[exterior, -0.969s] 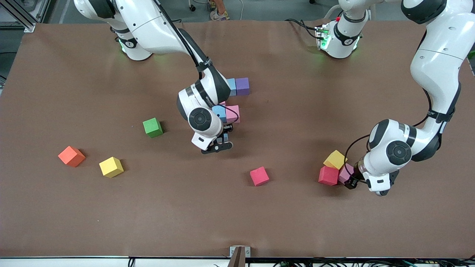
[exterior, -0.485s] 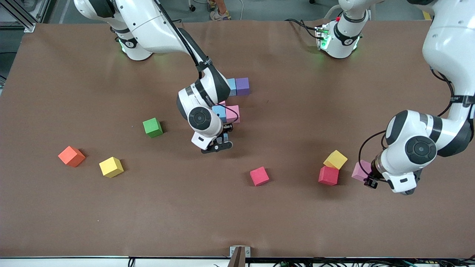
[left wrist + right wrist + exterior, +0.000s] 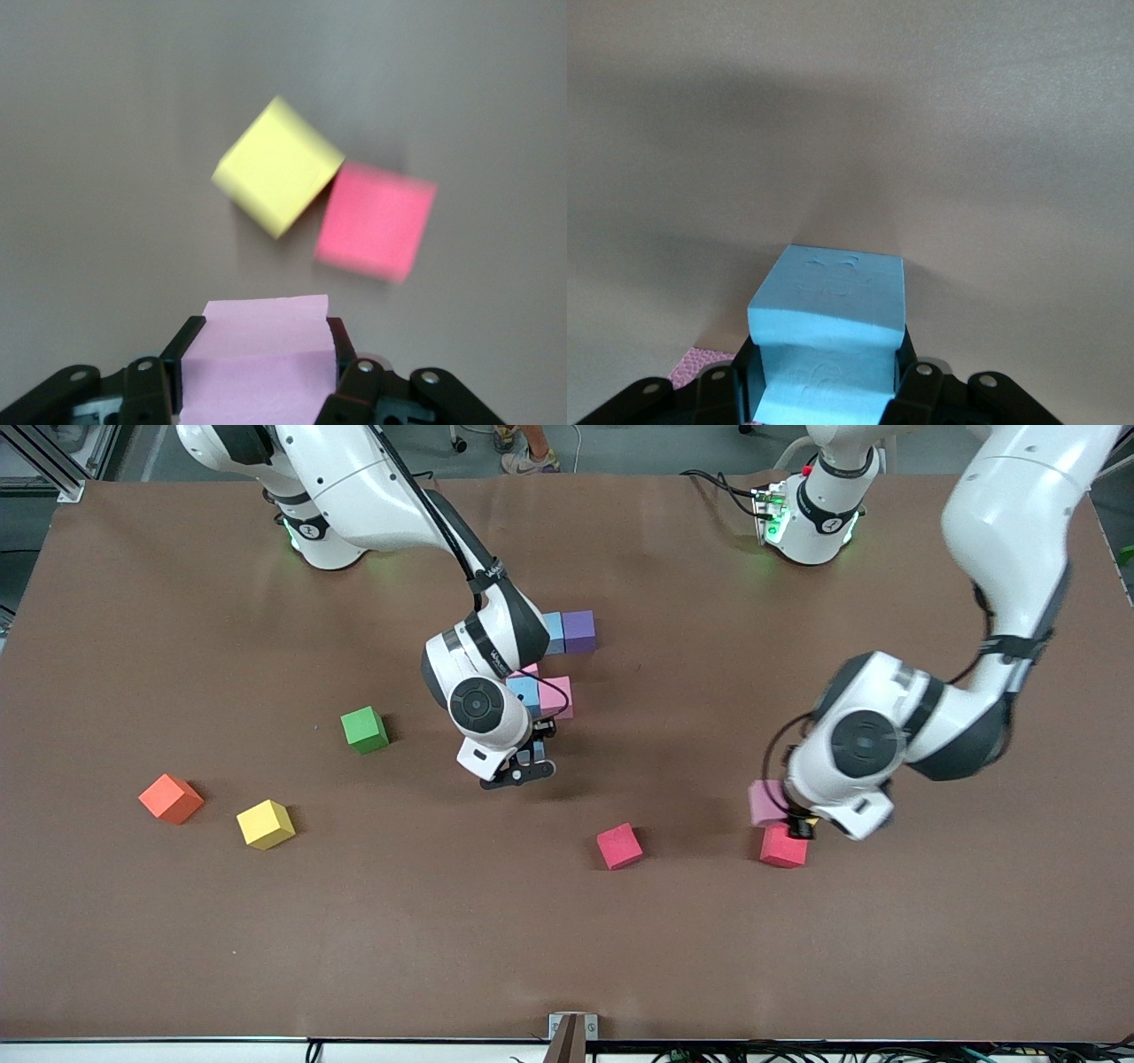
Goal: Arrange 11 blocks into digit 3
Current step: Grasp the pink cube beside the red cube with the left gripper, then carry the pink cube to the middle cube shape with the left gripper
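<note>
My left gripper (image 3: 264, 343) is shut on a pink block (image 3: 264, 363) and holds it in the air over a red block (image 3: 783, 847) and a yellow block (image 3: 277, 177); the arm hides that yellow one in the front view. My right gripper (image 3: 828, 390) is shut on a light blue block (image 3: 829, 310) low at the table's middle, beside a pink block (image 3: 557, 695). A light blue block (image 3: 554, 631) and a purple block (image 3: 579, 631) touch just farther from the camera. Green (image 3: 364, 729), yellow (image 3: 265, 824) and red (image 3: 618, 845) blocks lie loose.
An orange cube (image 3: 170, 798) sits toward the right arm's end of the table, beside the loose yellow block. The brown table (image 3: 443, 957) shows bare cloth along its edge nearest the camera.
My left gripper closed on the pink block, lifted it from beside the red and yellow blocks, and now carries it over them toward the table's middle. The right arm has not moved.
</note>
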### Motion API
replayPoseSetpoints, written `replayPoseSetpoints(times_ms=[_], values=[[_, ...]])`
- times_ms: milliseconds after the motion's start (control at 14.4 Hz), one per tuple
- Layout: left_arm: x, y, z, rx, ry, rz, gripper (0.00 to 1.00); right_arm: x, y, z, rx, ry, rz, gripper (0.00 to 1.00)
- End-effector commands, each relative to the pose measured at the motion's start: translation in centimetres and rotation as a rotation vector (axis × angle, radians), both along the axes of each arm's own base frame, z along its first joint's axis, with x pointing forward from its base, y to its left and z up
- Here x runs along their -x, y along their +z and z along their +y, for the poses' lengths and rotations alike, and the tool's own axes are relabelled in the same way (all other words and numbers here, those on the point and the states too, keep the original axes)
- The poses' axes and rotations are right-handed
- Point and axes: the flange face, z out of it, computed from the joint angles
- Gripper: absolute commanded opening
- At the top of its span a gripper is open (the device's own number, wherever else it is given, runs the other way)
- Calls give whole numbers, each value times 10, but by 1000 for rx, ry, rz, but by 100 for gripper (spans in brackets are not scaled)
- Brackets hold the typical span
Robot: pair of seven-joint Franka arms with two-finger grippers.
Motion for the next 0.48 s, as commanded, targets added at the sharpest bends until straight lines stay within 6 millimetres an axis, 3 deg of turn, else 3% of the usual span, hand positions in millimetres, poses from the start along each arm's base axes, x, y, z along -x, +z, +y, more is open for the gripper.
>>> replayPoseSetpoints(times_ms=[0, 138, 415], values=[[41, -24, -56, -21, 85, 34, 15, 25, -22, -4, 19, -13, 47, 35], [78, -37, -91, -25, 120, 47, 15, 29, -24, 0, 16, -6, 50, 35], [140, -44, -136, 3, 150, 42, 15, 38, -34, -1, 15, -5, 44, 35]])
